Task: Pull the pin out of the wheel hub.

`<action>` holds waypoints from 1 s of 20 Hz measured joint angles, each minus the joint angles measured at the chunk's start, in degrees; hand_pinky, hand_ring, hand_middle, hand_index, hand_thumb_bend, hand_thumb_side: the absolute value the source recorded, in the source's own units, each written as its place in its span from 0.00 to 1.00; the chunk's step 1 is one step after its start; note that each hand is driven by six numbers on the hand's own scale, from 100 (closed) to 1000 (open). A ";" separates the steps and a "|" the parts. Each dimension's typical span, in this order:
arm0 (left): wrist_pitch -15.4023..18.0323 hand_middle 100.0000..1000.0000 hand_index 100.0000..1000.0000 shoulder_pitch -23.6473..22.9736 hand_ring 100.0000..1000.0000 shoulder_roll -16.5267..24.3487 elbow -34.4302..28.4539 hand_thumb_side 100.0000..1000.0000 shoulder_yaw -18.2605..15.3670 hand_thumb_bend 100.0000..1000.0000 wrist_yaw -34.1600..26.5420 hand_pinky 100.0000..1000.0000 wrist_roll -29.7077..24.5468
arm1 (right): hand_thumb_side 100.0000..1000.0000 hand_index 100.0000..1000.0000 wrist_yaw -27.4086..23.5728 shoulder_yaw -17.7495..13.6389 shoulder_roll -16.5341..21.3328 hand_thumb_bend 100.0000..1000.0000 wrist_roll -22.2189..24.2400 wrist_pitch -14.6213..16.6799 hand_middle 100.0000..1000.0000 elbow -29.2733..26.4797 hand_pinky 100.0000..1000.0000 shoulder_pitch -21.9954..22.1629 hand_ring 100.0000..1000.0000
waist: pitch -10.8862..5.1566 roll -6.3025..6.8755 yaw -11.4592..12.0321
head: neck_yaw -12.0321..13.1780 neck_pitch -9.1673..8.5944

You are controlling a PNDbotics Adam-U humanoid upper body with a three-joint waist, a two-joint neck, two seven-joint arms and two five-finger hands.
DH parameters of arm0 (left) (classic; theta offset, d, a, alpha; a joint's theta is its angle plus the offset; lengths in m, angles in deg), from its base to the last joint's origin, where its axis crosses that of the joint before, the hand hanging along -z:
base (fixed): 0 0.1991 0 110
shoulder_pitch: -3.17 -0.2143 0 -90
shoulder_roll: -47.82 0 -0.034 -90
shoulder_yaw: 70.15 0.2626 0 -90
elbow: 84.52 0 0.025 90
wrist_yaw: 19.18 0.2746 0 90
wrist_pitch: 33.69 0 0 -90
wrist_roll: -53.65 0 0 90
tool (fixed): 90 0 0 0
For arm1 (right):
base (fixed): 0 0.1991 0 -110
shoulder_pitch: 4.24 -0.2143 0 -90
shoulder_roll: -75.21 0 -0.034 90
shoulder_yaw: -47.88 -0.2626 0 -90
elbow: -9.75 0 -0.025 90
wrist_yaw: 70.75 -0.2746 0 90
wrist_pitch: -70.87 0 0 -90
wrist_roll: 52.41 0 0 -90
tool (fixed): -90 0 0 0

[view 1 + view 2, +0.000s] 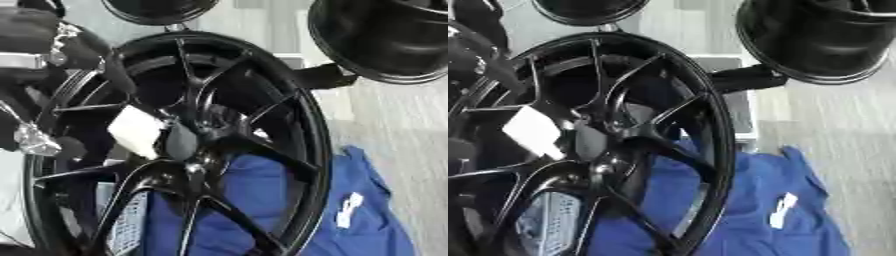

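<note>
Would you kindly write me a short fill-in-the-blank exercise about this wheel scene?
1. The spoked wheel in the foreground is coloured ____.
2. Behind its lower spokes lies a ____ cloth.
3. The small block beside the wheel's centre is coloured ____.
4. The robot's left arm comes in from the view's ____ side.

Missing words: black; blue; white; left.

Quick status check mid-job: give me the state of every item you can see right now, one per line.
Wheel hub: upright on its rim, spokes facing the camera.
White piece: at the hub centre, not yet pulled clear.
Left robot hand: at the wheel's left rim; finger state unclear.
Blue cloth: spread on the floor behind the wheel.
Other wheels: standing behind, untouched.
</note>
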 measured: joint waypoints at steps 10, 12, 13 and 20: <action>-4.54 0.64 0.84 0.52 0.68 -0.76 0.00 0.23 1.55 0.49 0.12 0.80 -0.06 | 0.41 0.67 -0.03 0.30 -0.03 0.00 0.07 -0.06 0.49 0.00 0.64 -0.37 0.57 | 0.00 -0.01 -0.19 | 0.20 0.00; -6.19 0.64 0.85 0.90 0.67 -1.05 0.01 0.26 2.20 0.52 0.90 0.80 0.10 | 0.41 0.67 -0.03 0.30 -0.06 0.00 0.06 -0.05 0.49 0.00 0.64 -0.38 0.57 | -0.01 -0.01 -0.15 | 0.20 0.00; -7.05 0.63 0.85 1.09 0.67 -1.14 0.01 0.30 2.52 0.54 1.42 0.79 0.23 | 0.42 0.67 -0.04 0.30 -0.07 0.00 0.05 -0.04 0.49 0.00 0.64 -0.38 0.57 | -0.03 -0.01 -0.09 | 0.21 0.00; -13.25 0.63 0.84 3.04 0.66 -2.91 0.01 0.33 5.40 0.58 5.21 0.78 1.03 | 0.44 0.67 -0.09 0.30 -0.51 0.00 -0.08 0.06 0.49 0.00 0.63 -0.15 0.56 | -0.24 0.39 0.69 | 0.16 0.04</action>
